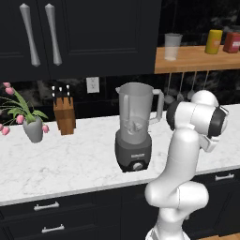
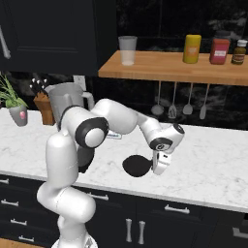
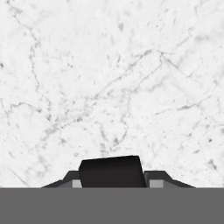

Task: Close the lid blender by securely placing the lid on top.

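Observation:
The blender (image 1: pixel 134 125) stands open-topped in the middle of the marble counter (image 1: pixel 70 159), a clear grey jar on a dark base with a round knob. In the right base view the arm's shoulder hides part of the blender (image 2: pixel 66 100). My gripper (image 2: pixel 157 170) points down, low over the counter, well to the right of the blender. The black round lid (image 2: pixel 137 165) sticks out to the left of the hand. In the hand view the lid (image 3: pixel 111 169) fills the gap between the two fingertips (image 3: pixel 154 179), so the gripper (image 3: pixel 112 180) is shut on it, with bare marble beyond.
A knife block (image 1: pixel 64 115) and a vase of pink flowers (image 1: pixel 33 127) stand left of the blender. A wooden shelf (image 2: pixel 169 70) above the counter carries a clear tumbler (image 2: pixel 127 50), a yellow can (image 2: pixel 192 48) and a red box (image 2: pixel 219 51). Utensils (image 2: pixel 173 109) hang below it.

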